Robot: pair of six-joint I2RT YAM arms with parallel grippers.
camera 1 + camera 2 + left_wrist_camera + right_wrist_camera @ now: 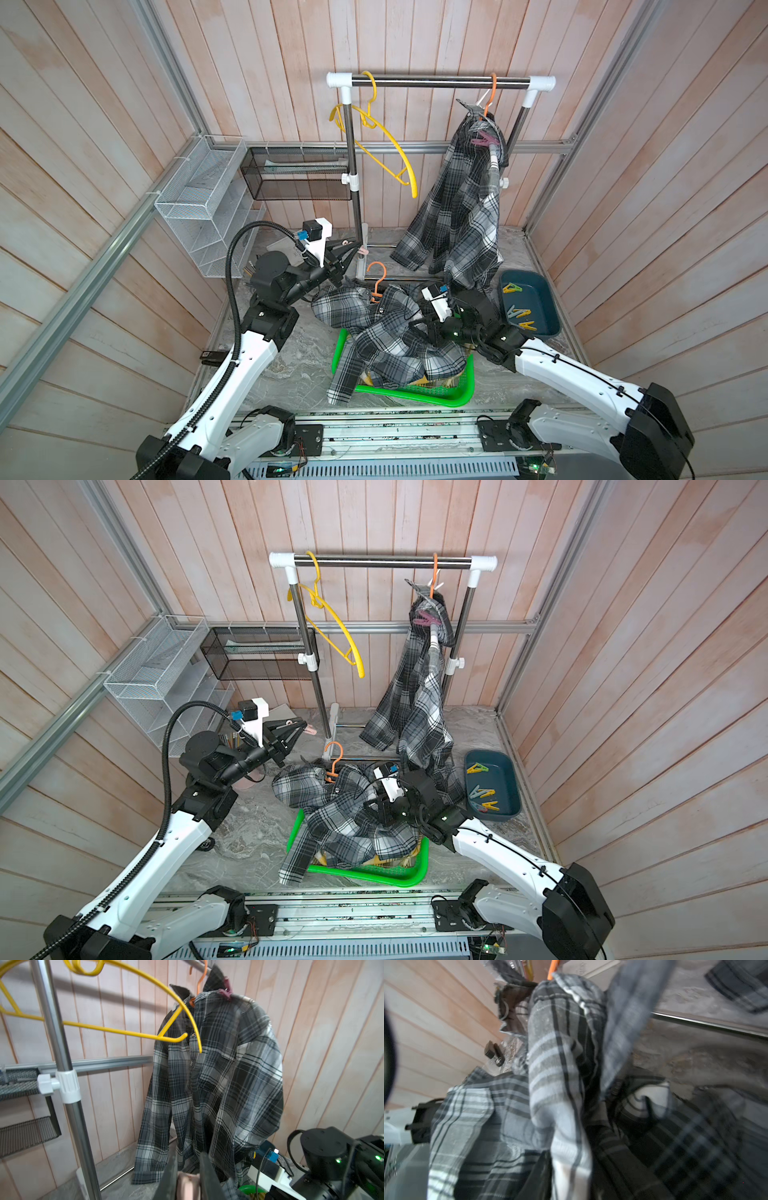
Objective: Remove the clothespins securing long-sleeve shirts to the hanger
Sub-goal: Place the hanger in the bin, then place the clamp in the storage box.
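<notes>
In both top views we see pale plank walls (pixel 249 62) closing round a grey marbled floor (pixel 291 365), with the rack (pixel 440 81) standing at the back. The hanging shirt (pixel 461 216) drapes from an orange hanger (pixel 490 99) at the rack's end nearer the right arm, a mauve clothespin (pixel 484 139) clamped on its shoulder. A bare yellow hanger (pixel 390 141) dangles at the rack's other end. In front of the rack a crumpled shirt (pixel 386 332) lies over a green basket (pixel 415 397), and the right gripper (pixel 419 330) is down in its folds. Near the rack's foot on that same side, a blue tray (pixel 509 771) holds loose clothespins (pixel 482 791). Close to the rack's other post, the left gripper (pixel 305 728) is closed on a pink clothespin (pixel 311 730). In the left wrist view we see that pink clothespin (pixel 188 1186) pinched between dark fingers (pixel 207 1178), with the hanging shirt (pixel 218 1084) beyond the rack's post. In the right wrist view blurred checked cloth (pixel 556 1084) fills the frame against the marbled floor (pixel 695 1053). That gripper's jaws are partly apart.
</notes>
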